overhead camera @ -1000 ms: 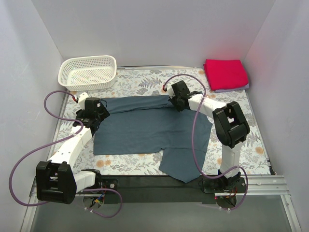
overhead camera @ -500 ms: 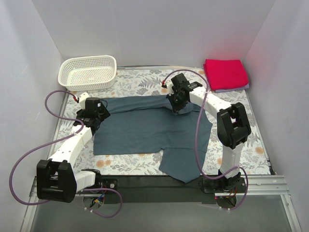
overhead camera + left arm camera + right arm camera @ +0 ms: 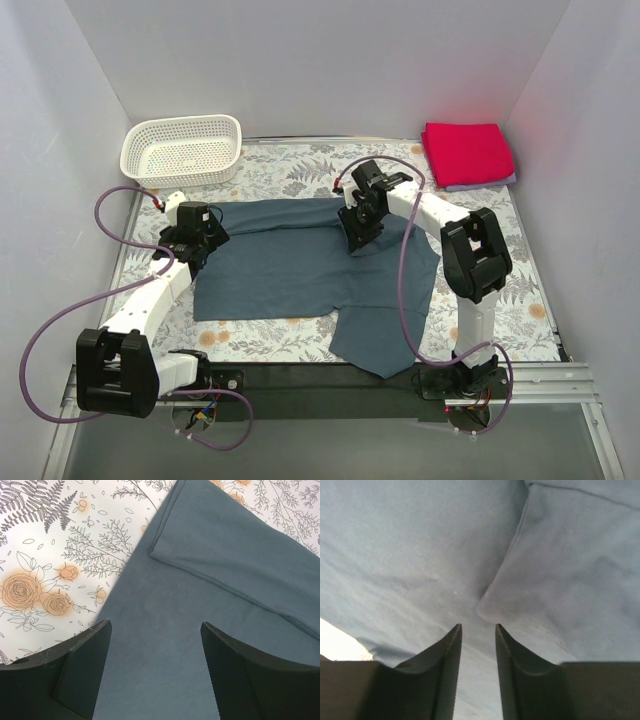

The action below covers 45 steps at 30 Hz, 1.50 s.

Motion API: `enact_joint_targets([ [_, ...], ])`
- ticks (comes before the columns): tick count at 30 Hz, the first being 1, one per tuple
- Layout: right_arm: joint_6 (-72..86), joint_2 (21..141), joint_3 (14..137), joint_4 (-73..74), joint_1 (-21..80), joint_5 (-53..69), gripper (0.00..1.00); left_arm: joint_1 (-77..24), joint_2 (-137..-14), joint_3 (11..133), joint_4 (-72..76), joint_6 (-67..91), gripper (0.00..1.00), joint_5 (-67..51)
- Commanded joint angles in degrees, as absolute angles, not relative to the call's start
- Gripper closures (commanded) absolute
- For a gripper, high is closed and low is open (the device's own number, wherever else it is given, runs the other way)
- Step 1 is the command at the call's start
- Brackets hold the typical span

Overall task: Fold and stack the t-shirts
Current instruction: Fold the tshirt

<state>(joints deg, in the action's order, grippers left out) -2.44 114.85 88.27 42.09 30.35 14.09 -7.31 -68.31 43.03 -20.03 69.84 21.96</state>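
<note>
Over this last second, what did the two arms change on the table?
The right gripper slid from the far edge of the blue-grey t-shirt nearer and leftward over the cloth, and its jaws parted, nothing between them. The left gripper stayed open over the shirt's left side. Red t-shirt and basket unmoved.

Top view: diffuse, even light is covering the tabletop (image 3: 290, 175); faint shadows are edging the blue-grey t-shirt (image 3: 290, 270). Right wrist view: that cloth is reading hazy and soft, and the tabletop sliver beside it is blowing out white.
</note>
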Motion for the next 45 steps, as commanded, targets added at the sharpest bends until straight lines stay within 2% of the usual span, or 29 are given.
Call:
enact_joint_targets([
  [1,-1.4,108.0,86.8,40.9,29.5,11.6,0.63,-7.5,-68.4,43.7,-19.3,69.2,0.33,21.8],
  [3,-0.7,103.7,84.7,38.9,27.4,9.6,0.6,-7.6,-68.2,43.7,-19.3,69.2,0.33,21.6],
  [9,1.8,91.3,69.8,23.7,17.5,9.5,0.6,-7.5,-67.9,43.6,-19.2,69.3,0.33,20.8],
  [13,3.4,86.1,58.8,11.1,9.2,17.7,0.43,-7.6,-68.0,43.8,-19.1,69.0,0.33,20.0],
  [15,4.2,85.8,54.7,5.4,4.8,24.4,0.4,-7.5,-67.7,43.8,-19.0,69.0,0.33,19.8],
  [22,5.2,90.8,52.4,-4.5,0.6,32.0,0.37,-7.5,-66.9,43.4,-18.7,68.8,0.33,19.5],
  [28,4.3,96.4,54.5,-7.1,-1.4,35.6,0.31,-7.5,-66.9,43.3,-18.5,68.6,0.33,19.2],
  [38,3.4,102.4,55.7,-7.5,-1.4,41.2,0.3,-7.5,-67.3,43.2,-18.5,68.3,0.33,19.0],
  [45,3.3,102.6,55.9,-7.5,-1.2,45.3,0.36,-7.5,-67.4,43.2,-18.5,68.2,0.33,18.9],
])
